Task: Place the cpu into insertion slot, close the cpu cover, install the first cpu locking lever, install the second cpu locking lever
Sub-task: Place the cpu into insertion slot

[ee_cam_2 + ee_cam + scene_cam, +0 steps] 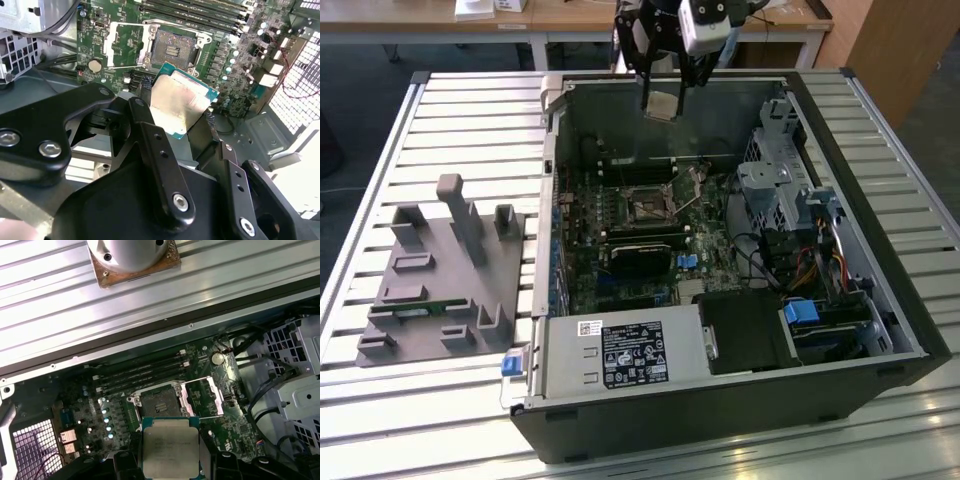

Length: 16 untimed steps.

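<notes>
Pincer (177, 107) closed on cpu (184, 97) by opposite edges, metal top tilted. I hang above open computer case (720, 400) on slatted desk (470, 120). Insertion slot (160, 402) below, well apart, bare; cpu cover (219, 397) flipped open beside it. Step, by my reading: placing cpu. Remaining three steps not yet done. Seating calls for chip levelled, squared over slot.

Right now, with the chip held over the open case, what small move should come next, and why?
Probably lower the claw toward the insertion slot. It is shut on the cpu, well above the board. The cpu cover lies flipped open beside the socket, leaving its dark centre bare.
</notes>
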Each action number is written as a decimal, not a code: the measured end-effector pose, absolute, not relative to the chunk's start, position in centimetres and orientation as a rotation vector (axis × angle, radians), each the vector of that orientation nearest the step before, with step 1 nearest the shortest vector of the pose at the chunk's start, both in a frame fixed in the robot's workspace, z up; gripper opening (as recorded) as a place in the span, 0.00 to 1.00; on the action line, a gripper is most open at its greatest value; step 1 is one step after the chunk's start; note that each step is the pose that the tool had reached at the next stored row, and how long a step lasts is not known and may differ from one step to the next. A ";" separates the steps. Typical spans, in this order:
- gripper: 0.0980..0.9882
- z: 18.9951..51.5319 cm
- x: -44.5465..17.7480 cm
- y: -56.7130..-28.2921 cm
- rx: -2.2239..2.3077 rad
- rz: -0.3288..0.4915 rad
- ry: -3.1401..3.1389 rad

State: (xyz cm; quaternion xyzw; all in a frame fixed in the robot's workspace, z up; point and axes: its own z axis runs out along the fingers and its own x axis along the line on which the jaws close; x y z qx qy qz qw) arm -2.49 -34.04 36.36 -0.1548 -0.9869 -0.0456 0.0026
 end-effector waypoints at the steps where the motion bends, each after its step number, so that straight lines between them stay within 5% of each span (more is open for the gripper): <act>1: 0.49 36.4 -2.5 -34.0 -0.492 -0.143 -3.094; 16: 0.49 36.3 -2.5 -34.0 -0.581 -0.144 -3.082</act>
